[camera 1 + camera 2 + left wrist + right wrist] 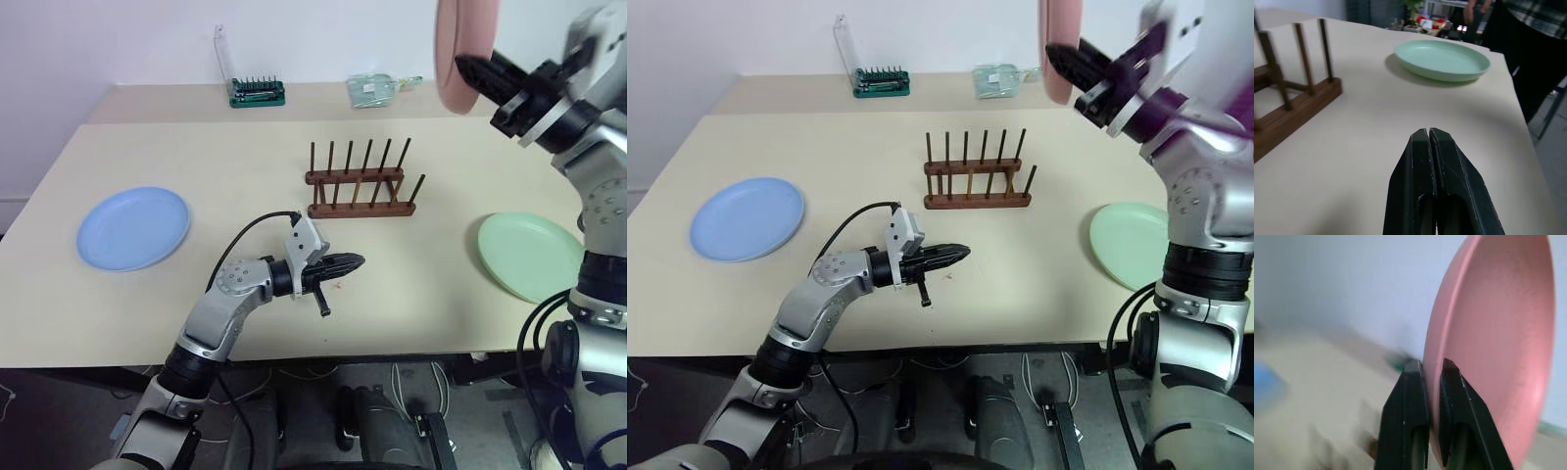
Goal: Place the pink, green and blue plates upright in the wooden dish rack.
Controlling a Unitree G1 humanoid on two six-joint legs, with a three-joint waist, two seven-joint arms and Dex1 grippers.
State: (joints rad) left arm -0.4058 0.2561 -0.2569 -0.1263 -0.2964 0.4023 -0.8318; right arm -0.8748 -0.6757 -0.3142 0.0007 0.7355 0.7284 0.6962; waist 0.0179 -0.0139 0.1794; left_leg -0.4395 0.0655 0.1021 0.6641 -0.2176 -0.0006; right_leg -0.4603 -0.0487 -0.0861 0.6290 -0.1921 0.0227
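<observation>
1. our right gripper (468, 67) is clamped on the rim of the pink plate (458, 44), which we hold on edge, high above the table (245, 166) and up and to the right of the wooden dish rack (359, 183).
2. in the right wrist view the two black fingers (1405, 404) pinch the plate's rim from both faces, with the plate's disc rising past them, already close to upright.
3. the relation that matters: the rack lies below and to the left of the held plate, nearer the middle of the table. its long axis runs left to right across our view, so the slots between pegs open front to back.
4. we judge the plate must come down with its faces square to the rack's long axis, edge first between two pegs.
5. our left gripper (345, 262) is shut on nothing, pointing right, level over the table just in front of the rack.
6. the blue plate (133, 227) lies flat at the left, well apart from the rack. the green plate (530, 256) lies flat at the right, on our right arm's side.
7. the rack holds no plates yet.
</observation>
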